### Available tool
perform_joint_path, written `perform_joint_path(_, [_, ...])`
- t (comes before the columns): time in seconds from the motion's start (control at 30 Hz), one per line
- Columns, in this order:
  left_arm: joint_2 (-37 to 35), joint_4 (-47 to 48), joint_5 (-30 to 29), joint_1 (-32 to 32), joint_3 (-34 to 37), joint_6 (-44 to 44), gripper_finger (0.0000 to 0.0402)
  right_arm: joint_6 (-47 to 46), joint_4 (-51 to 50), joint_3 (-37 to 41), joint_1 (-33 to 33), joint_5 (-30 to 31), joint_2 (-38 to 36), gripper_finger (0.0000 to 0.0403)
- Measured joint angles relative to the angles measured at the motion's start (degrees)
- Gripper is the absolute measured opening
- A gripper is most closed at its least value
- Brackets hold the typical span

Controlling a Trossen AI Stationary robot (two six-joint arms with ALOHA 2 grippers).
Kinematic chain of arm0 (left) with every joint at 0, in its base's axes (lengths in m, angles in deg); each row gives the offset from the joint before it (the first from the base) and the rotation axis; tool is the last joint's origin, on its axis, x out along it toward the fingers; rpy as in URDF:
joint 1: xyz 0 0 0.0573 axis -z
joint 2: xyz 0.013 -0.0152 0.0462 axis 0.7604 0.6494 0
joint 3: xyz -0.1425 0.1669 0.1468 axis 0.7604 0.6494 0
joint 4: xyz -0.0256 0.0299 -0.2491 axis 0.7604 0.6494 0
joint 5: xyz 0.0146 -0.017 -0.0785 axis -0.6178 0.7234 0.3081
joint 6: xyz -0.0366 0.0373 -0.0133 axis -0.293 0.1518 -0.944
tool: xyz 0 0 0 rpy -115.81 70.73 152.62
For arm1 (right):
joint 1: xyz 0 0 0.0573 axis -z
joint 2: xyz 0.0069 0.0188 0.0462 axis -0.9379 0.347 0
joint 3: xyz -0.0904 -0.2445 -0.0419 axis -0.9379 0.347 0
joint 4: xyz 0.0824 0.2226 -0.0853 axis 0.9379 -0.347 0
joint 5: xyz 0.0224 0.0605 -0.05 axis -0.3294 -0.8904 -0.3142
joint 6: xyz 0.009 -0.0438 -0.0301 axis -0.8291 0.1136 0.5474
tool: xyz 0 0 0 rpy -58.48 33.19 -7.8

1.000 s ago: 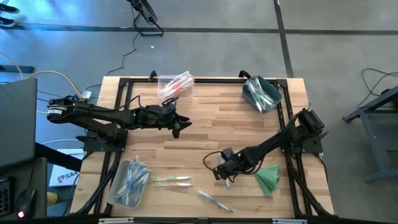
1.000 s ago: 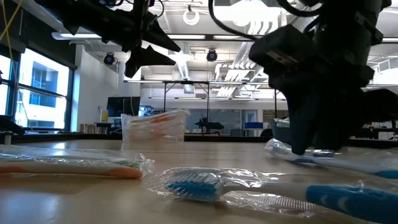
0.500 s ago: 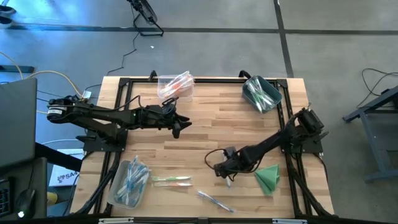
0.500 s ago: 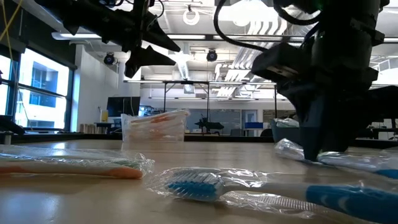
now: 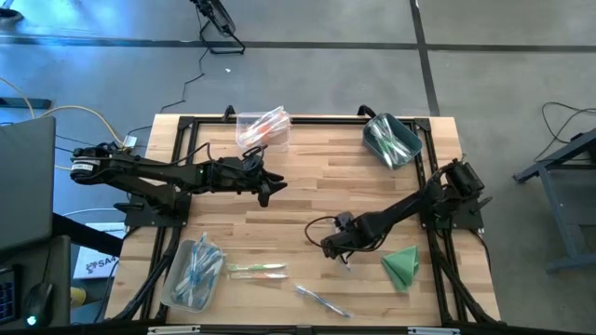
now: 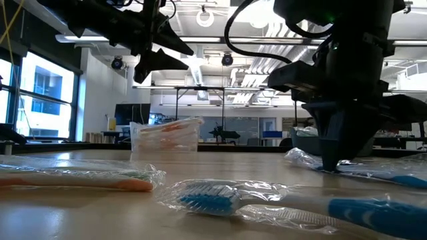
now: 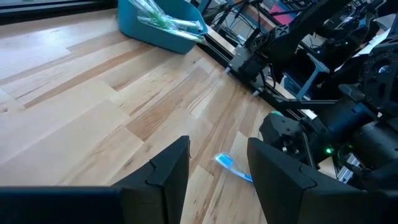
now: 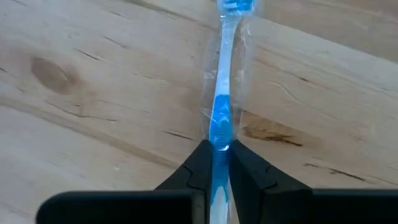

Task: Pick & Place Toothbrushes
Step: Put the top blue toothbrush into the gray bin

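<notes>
A blue toothbrush in a clear wrapper lies flat on the wooden table, right of the middle. My right gripper points down and is shut on it; the low view shows the same gripper with its tips at the table top. My left gripper hangs open above the table's left half, holding nothing. Three more wrapped toothbrushes lie loose near the front edge: an orange one, a green one and a blue one. My right gripper pinches the wrapped toothbrush's blue handle between its two fingers, one on each long side. The fingers come from above, pointing down. The toothbrush lies flat on the table, its head pointing away from the fingers.
A clear bin with orange toothbrushes stands at the far edge, a teal bin with green ones at the far right, a clear bin with blue ones at the near left. A folded green cloth lies beside my right gripper.
My right gripper has sunk to the table, tipped until it points straight down, and shut on the wrapped blue toothbrush, which stays lying on the table.
</notes>
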Motion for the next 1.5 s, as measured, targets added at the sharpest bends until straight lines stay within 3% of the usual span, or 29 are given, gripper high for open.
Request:
perform_joint_path(0.27, [0.0, -0.5, 0.0, 0.0, 0.0, 0.0, 0.0159, 1.9, -3.2, 0.6, -0.4, 3.2, -4.5, 0.0026])
perform_joint_path(0.5, [0.0, -0.5, -0.2, 0.0, 0.0, 0.0, 0.0159, 5.8, -6.4, 0.4, -0.1, 8.5, -13.4, 0.0006])
perform_joint_path(0.77, [0.0, -0.5, -0.3, 0.0, 0.0, 0.0, 0.0159, 16.1, -5.6, 0.4, 0.4, 19.4, -26.0, 0.0001])
perform_joint_path(1.0, [0.0, -1.2, -0.4, 0.0, 0.0, -0.4, 0.0159, 30.9, -5.4, 0.3, 1.0, 27.9, -39.6, 0.0001])
perform_joint_path(1.27, [0.0, -8.0, -0.9, 0.0, 0.0, -6.4, 0.0159, 46.6, -4.0, 0.2, 4.5, 28.5, -50.2, 0.0001])
perform_joint_path(1.5, [0.0, -16.0, -0.2, 0.0, 0.0, -3.9, 0.0159, 60.7, 2.4, 0.2, 10.1, 18.4, -53.4, 0.0002])
